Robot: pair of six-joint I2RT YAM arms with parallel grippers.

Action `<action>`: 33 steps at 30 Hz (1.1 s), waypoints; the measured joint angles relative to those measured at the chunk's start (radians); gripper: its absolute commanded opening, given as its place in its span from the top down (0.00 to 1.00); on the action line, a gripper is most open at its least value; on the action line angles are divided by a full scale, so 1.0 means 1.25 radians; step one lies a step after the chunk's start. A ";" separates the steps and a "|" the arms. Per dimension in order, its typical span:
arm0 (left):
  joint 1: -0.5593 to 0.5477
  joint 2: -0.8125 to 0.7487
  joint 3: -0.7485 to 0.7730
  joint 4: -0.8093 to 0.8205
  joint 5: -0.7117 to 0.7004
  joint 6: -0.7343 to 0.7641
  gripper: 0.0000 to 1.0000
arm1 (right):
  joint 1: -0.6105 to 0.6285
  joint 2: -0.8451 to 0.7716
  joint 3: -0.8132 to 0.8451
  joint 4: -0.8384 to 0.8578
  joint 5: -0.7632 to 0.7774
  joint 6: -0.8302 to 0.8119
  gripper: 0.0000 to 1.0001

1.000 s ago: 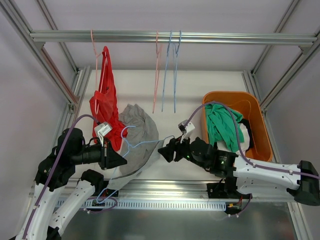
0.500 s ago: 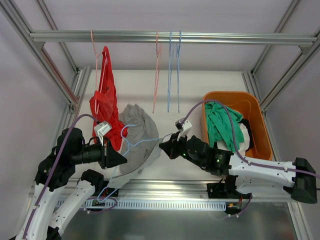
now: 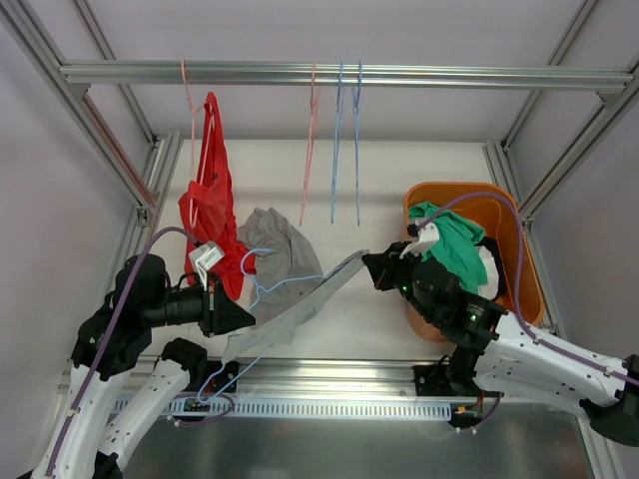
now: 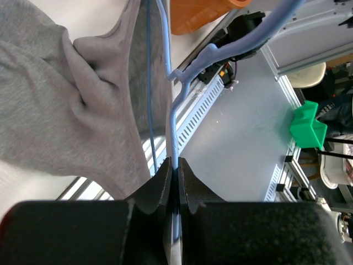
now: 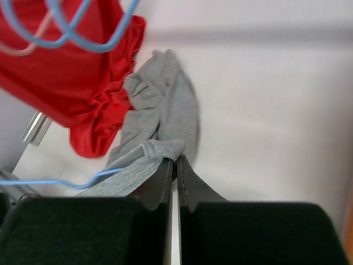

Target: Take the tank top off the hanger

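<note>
1. Grey tank top (image 3: 283, 249) sits left of centre, just right of a hanging red garment (image 3: 207, 200), with one edge drawn rightward into a taut strip.
2. Blue hanger (image 3: 262, 286) is still threaded through it.
3. Right gripper (image 3: 367, 262) pinches the strip's end, jaws pressed onto the fabric.
4. Left gripper (image 3: 246, 319), at near left, is clamped on the hanger wire.
5. Orange bin (image 3: 521, 242) stands at the right.
</note>
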 measured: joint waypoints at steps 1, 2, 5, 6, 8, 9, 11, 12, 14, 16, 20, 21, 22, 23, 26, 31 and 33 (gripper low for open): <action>0.000 0.001 0.004 0.001 0.006 -0.001 1.00 | -0.025 -0.009 -0.005 -0.008 -0.002 -0.001 1.00; 0.000 0.002 0.012 0.002 0.011 -0.002 1.00 | -0.046 -0.015 -0.009 -0.016 -0.007 -0.001 1.00; 0.000 0.008 0.044 0.013 0.031 -0.010 1.00 | -0.072 -0.018 -0.021 -0.039 -0.030 -0.001 1.00; 0.000 0.009 0.052 0.027 0.040 -0.019 1.00 | -0.073 -0.018 -0.022 -0.049 -0.043 -0.003 1.00; 0.000 0.010 0.065 0.062 0.058 -0.035 1.00 | -0.073 -0.019 -0.023 -0.056 -0.067 -0.007 1.00; 0.000 0.010 0.067 0.083 0.067 -0.046 1.00 | -0.073 -0.023 -0.023 -0.058 -0.085 -0.011 1.00; 0.000 0.014 0.073 0.121 0.073 -0.065 1.00 | -0.073 -0.044 -0.023 -0.063 -0.117 -0.018 1.00; 0.000 0.017 0.075 0.145 0.075 -0.072 1.00 | -0.073 -0.064 -0.023 -0.067 -0.138 -0.022 1.00; 0.000 0.026 0.083 0.208 0.075 -0.096 1.00 | -0.074 -0.110 -0.023 -0.071 -0.176 -0.028 1.00; 0.000 0.031 0.084 0.307 0.073 -0.127 1.00 | -0.076 -0.156 -0.022 -0.072 -0.238 -0.036 1.00; 0.000 0.027 0.033 0.645 0.045 -0.201 1.00 | -0.077 -0.192 0.018 -0.074 -0.394 -0.047 1.00; 0.000 0.028 0.012 0.742 0.032 -0.217 1.00 | -0.077 -0.192 0.031 -0.075 -0.427 -0.049 1.00; 0.000 0.033 -0.005 0.826 0.018 -0.233 1.00 | -0.077 -0.193 0.045 -0.078 -0.456 -0.050 1.00; 0.000 0.045 -0.015 0.909 0.003 -0.247 1.00 | -0.077 -0.195 0.056 -0.082 -0.474 -0.051 1.00; -0.022 0.120 -0.014 1.145 -0.046 -0.273 1.00 | -0.077 -0.207 0.087 -0.108 -0.506 -0.060 1.00; -0.085 0.203 -0.014 1.299 -0.126 -0.253 1.00 | -0.077 -0.226 0.121 -0.188 -0.500 -0.085 1.00; -0.090 0.197 -0.023 1.306 -0.156 -0.229 1.00 | -0.077 -0.234 0.122 -0.215 -0.500 -0.095 1.00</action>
